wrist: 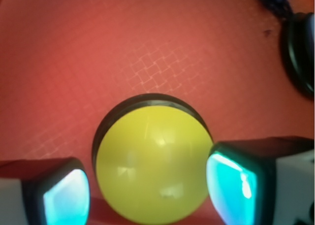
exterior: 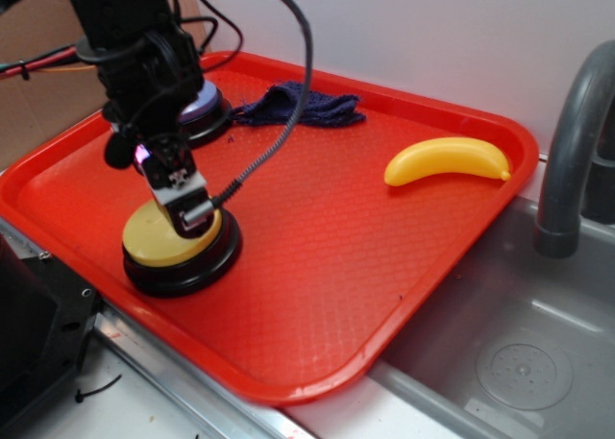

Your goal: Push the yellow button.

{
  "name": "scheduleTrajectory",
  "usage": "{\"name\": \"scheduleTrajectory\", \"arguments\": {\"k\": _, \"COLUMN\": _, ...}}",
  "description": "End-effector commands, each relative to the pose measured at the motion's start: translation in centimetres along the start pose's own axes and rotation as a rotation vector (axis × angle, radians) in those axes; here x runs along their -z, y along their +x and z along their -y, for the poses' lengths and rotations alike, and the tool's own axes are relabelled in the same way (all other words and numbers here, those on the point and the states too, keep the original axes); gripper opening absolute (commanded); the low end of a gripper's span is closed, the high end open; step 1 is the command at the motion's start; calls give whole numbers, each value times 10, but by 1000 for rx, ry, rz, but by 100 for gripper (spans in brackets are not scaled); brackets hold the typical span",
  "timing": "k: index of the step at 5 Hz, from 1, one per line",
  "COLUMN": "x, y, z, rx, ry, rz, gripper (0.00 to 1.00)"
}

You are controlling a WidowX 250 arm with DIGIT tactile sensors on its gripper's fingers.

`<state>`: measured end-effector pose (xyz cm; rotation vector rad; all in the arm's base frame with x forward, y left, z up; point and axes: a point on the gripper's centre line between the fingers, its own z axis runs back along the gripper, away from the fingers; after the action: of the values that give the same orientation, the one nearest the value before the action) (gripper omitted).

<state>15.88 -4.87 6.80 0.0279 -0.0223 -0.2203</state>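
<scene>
The tool (exterior: 188,211) is seen in the exterior view positioned directly over the yellow button (exterior: 163,235), with its lower end at the dome's top surface; whether contact is made cannot be told. In the wrist view, the tool (wrist: 147,188) is shown with its fingers set apart, one pad (wrist: 64,198) on each side of the yellow button (wrist: 150,166), and nothing is clamped between them. The dome is located between the pads and slightly ahead of them. The button's black base is visible as a ring around the far edge of the dome.

The yellow button is seated on the red tray (exterior: 327,266), near the tray's front left edge, directly beneath the tool. Behind the tool, a second button with a purple-blue top (exterior: 204,101) is placed near the tray's rear edge, and is partly hidden by the arm. Just to the right of that button, a dark blue cloth (exterior: 307,106) is laid crumpled on the tray. Well to the right of the tool, a yellow banana (exterior: 447,160) is placed near the tray's far right corner. Beyond the tray, a grey sink (exterior: 519,362) and a grey faucet (exterior: 567,151) are seen.
</scene>
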Motion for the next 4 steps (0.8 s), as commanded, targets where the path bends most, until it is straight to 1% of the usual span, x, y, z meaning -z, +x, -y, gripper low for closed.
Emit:
{"name": "scheduleTrajectory", "arguments": {"k": 1, "x": 13, "y": 7, "z": -1, "rx": 26, "ry": -30, "rz": -11, "gripper": 100}}
{"name": "scheduleTrajectory", "arguments": {"k": 2, "x": 18, "y": 7, "z": -3, "rx": 35, "ry": -25, "rz": -45, "gripper": 100}}
{"name": "scheduleTrajectory", "arguments": {"k": 3, "x": 9, "y": 11, "z": -5, "rx": 33, "ry": -15, "rz": -37, "gripper": 100}}
{"name": "scheduleTrajectory", "arguments": {"k": 4, "x": -15, "y": 19, "z": -11, "rx": 10, "ry": -12, "rz": -7, "gripper": 100}}
